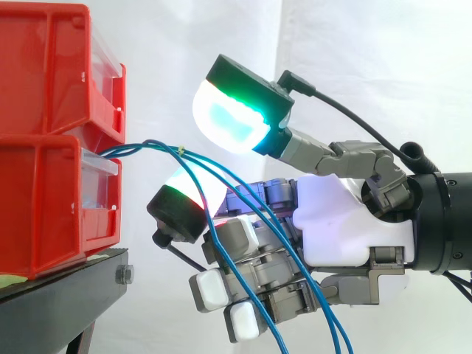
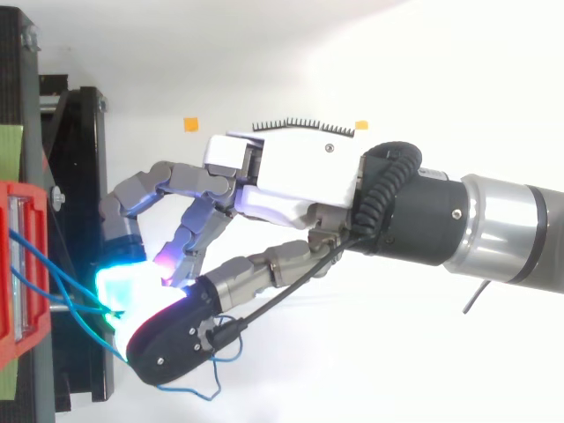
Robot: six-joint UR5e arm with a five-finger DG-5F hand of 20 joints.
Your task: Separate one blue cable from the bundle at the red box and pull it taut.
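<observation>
Hand (image 1: 332, 221), fingers (image 1: 225, 118) parted about blue cables (image 1: 151, 144) right of red box (image 1: 44, 199): separation step; next, pinch one strand, draw right.

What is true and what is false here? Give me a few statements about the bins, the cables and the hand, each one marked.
1. Two red bins are stacked on a black stand. True.
2. The blue cables are stretched straight and taut. False: they droop in curves past the hand.
3. The cables come out where the two bins meet. True.
4. In the side view the hand reaches in from the left. False: from the right.
</observation>
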